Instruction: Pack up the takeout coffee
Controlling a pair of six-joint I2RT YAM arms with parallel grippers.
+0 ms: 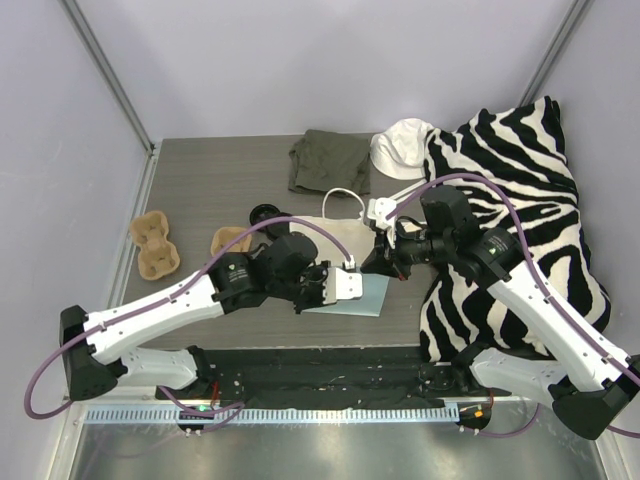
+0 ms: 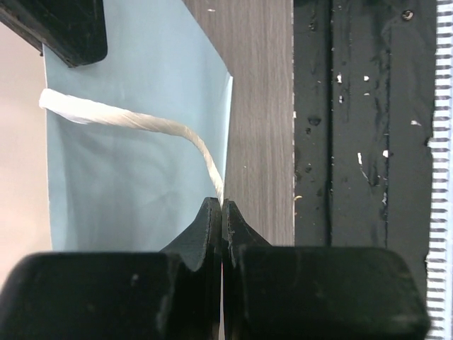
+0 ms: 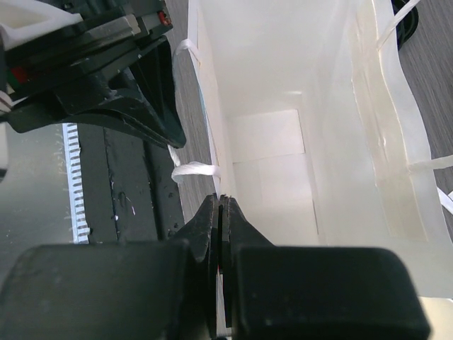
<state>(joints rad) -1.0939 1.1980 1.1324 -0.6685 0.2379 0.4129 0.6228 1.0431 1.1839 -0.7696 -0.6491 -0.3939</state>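
grey wood-grain bench (image 1: 215,175) between pale walls, with a zebra-print blanket (image 1: 520,190) heaped at its right. the step in hand looks like opening the blue paper bag (image 1: 366,297), which lies on its side. the left jaws are pressed together on its white twisted handle (image 2: 134,120), and the right jaws are pinched shut, seemingly on the rim of its mouth. the takeout coffee (image 1: 263,211) seems to be the black-lidded thing half hidden behind the left arm, outside the bag. next, i judge, the bag must be stood upright and held open before one arm lets go for the cup. no writing or brand is readable.
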